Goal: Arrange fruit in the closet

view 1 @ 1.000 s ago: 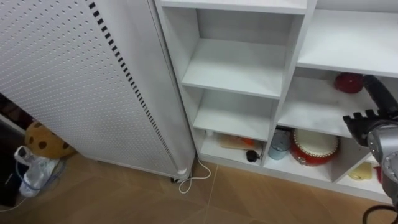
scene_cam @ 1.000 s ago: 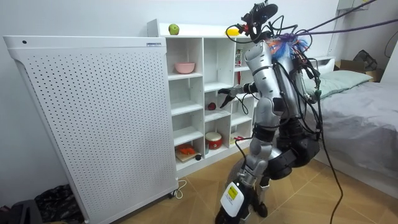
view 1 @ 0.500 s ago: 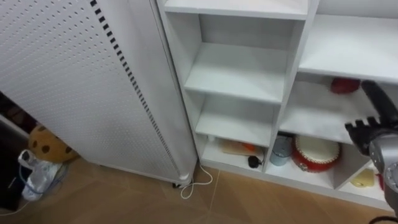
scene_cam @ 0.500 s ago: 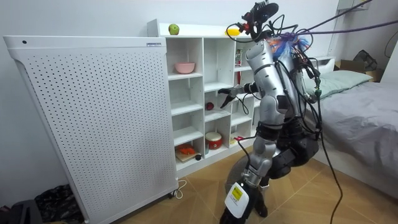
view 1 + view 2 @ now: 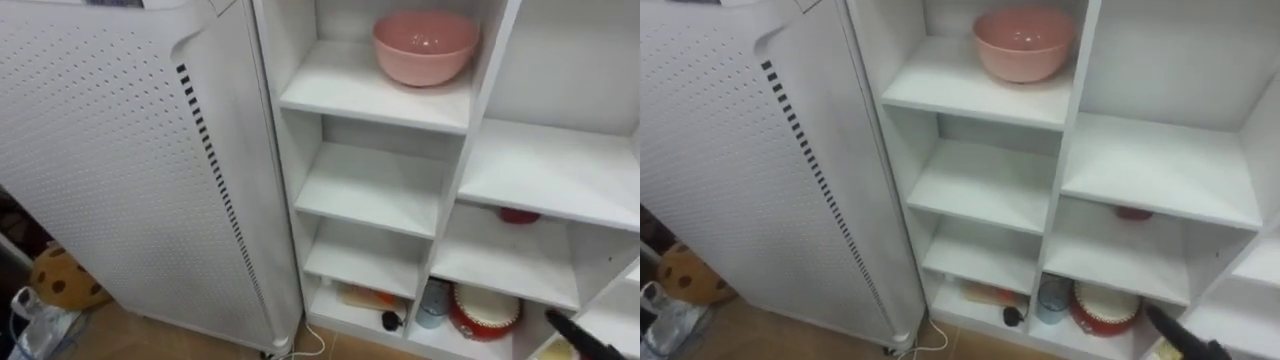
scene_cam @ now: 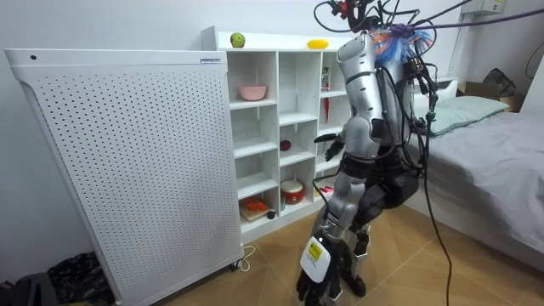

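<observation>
Head-camera and room views of the white closet (image 5: 455,190).

(a) A tall perforated white panel (image 5: 110,170) fills the left of the eye views and stands just beside the closet's left wall.

(b) A pink bowl (image 5: 425,45) sits on the upper shelf of the left column, at the top centre of the frame. The two shelves under it are bare.

(c) A small red round item (image 5: 520,215) lies at the back of a middle-column shelf, partly hidden by the shelf above.

(d) In the lowest compartments, at the bottom of the frame, a blue cup (image 5: 432,303) stands just beside a red-and-white round tin (image 5: 485,312).

(e) Fruit: in the room view a green apple (image 6: 237,40) and a yellow fruit (image 6: 317,43) rest on the closet's top board, well apart.

(f) The right hand (image 5: 585,340) enters at the lower right corner. One of its fingers shows there, straight, holding nothing and touching nothing.

(g) In the room view the robot stands upright facing the shelves, between the closet and a bed (image 6: 501,161) at the room view's right.
</observation>
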Controlling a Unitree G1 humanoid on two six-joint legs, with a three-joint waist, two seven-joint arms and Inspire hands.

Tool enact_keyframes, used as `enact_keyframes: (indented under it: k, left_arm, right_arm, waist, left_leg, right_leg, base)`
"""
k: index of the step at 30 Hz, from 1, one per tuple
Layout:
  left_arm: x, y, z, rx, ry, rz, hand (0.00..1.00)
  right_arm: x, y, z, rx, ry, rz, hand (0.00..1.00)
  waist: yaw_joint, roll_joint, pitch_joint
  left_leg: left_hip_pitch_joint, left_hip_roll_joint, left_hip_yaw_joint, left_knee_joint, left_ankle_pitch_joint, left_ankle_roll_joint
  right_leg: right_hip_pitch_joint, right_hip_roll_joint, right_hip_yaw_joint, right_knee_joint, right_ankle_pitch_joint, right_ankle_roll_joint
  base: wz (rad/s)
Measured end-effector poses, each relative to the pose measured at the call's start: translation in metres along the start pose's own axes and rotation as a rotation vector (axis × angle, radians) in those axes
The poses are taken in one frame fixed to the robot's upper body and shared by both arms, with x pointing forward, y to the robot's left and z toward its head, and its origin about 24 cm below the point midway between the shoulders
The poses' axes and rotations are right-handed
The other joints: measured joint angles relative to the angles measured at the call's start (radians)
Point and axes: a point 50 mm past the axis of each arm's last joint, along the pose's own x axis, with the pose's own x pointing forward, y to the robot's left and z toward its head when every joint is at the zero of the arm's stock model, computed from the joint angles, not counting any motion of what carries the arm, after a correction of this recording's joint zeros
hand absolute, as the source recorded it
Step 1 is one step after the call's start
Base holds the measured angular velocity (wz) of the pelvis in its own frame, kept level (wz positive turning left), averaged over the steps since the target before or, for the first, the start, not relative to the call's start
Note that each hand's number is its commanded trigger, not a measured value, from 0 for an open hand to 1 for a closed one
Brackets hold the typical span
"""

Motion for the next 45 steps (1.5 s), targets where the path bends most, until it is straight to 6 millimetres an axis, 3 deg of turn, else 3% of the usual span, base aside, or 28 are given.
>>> enact_keyframes:
  k: [5, 6, 7, 11, 13, 22, 27, 35, 42, 45]
  left_arm:
    - [0.001, 0.008, -0.002, -0.055, 0.009, 0.035, 0.00]
    - [0.000, 0.008, -0.004, -0.050, 0.012, 0.036, 0.00]
    - [-0.001, 0.007, -0.008, -0.051, 0.015, 0.039, 0.00]
    - [-0.008, 0.005, -0.023, -0.071, 0.023, 0.050, 0.00]
    - [-0.010, 0.002, -0.029, -0.079, 0.036, 0.062, 0.00]
    - [-0.009, -0.010, -0.023, -0.108, 0.042, 0.080, 0.00]
    - [-0.011, -0.014, -0.027, -0.122, 0.066, 0.072, 0.00]
    - [-0.011, -0.024, -0.023, -0.155, 0.073, 0.062, 0.00]
    - [-0.010, -0.030, -0.022, -0.195, 0.096, 0.052, 0.00]
    - [-0.010, -0.031, -0.022, -0.175, 0.093, 0.045, 0.00]
  right_arm:
    - [-0.017, -0.052, -0.040, -0.229, 0.126, -0.043, 0.00]
    - [-0.025, -0.067, -0.056, -0.294, 0.182, -0.052, 0.00]
    - [-0.033, -0.079, -0.072, -0.342, 0.237, -0.060, 0.00]
    - [-0.063, -0.116, -0.108, -0.474, 0.378, -0.051, 0.00]
    - [-0.079, -0.131, -0.123, -0.530, 0.438, -0.059, 0.00]
    - [-0.106, -0.137, -0.169, -0.690, 0.602, -0.001, 0.00]
    - [-0.123, -0.145, -0.188, -0.649, 0.658, -0.025, 0.00]
    - [-0.129, -0.154, -0.190, -0.567, 0.655, -0.098, 0.00]
    - [-0.131, -0.152, -0.193, -0.543, 0.670, -0.104, 0.00]
    - [-0.132, -0.152, -0.195, -0.544, 0.685, -0.103, 0.00]
  waist:
    - [-0.033, -0.009, -0.0110]
    - [-0.037, -0.012, -0.0234]
    - [-0.038, -0.018, -0.0305]
    - [-0.085, -0.022, -0.0450]
    - [-0.090, -0.028, -0.0463]
    - [-0.126, -0.030, -0.0462]
    - [-0.154, -0.025, -0.0448]
    - [-0.180, 0.006, -0.0431]
    - [-0.200, -0.001, -0.0440]
    - [-0.194, -0.013, -0.0485]
  left_leg:
    - [0.137, 0.010, -0.005, -0.112, 0.020, 0.007]
    - [0.171, 0.013, -0.004, -0.139, 0.022, 0.007]
    - [0.218, 0.012, -0.002, -0.177, 0.028, 0.007]
    - [0.357, 0.012, -0.001, -0.284, 0.042, 0.011]
    - [0.448, 0.011, 0.019, -0.346, 0.046, 0.015]
    - [0.623, 0.017, 0.058, -0.457, 0.048, 0.017]
    - [0.677, 0.022, 0.057, -0.472, 0.048, 0.018]
    - [0.723, 0.024, 0.097, -0.503, 0.048, 0.016]
    - [0.745, 0.028, 0.114, -0.504, 0.052, 0.010]
    - [0.750, 0.029, 0.127, -0.505, 0.052, 0.009]
  right_leg:
    - [0.150, 0.034, -0.021, -0.130, 0.030, 0.010]
    - [0.185, 0.042, -0.026, -0.159, 0.035, 0.014]
    - [0.229, 0.048, -0.029, -0.194, 0.040, 0.019]
    - [0.367, 0.064, -0.038, -0.287, 0.053, 0.040]
    - [0.439, 0.071, -0.026, -0.323, 0.052, 0.051]
    - [0.575, 0.100, 0.017, -0.399, 0.057, 0.072]
    - [0.635, 0.111, 0.035, -0.425, 0.058, 0.075]
    - [0.646, 0.128, 0.114, -0.433, 0.064, 0.077]
    - [0.653, 0.137, 0.145, -0.434, 0.069, 0.072]
    - [0.647, 0.140, 0.156, -0.435, 0.070, 0.071]
  base:
    - [0.01]
    - [-0.04]
    - [-0.07]
    - [0.07]
    - [-0.15]
    - [-0.13]
    - [0.03]
    - [-0.14]
    - [-0.10]
    - [-0.09]
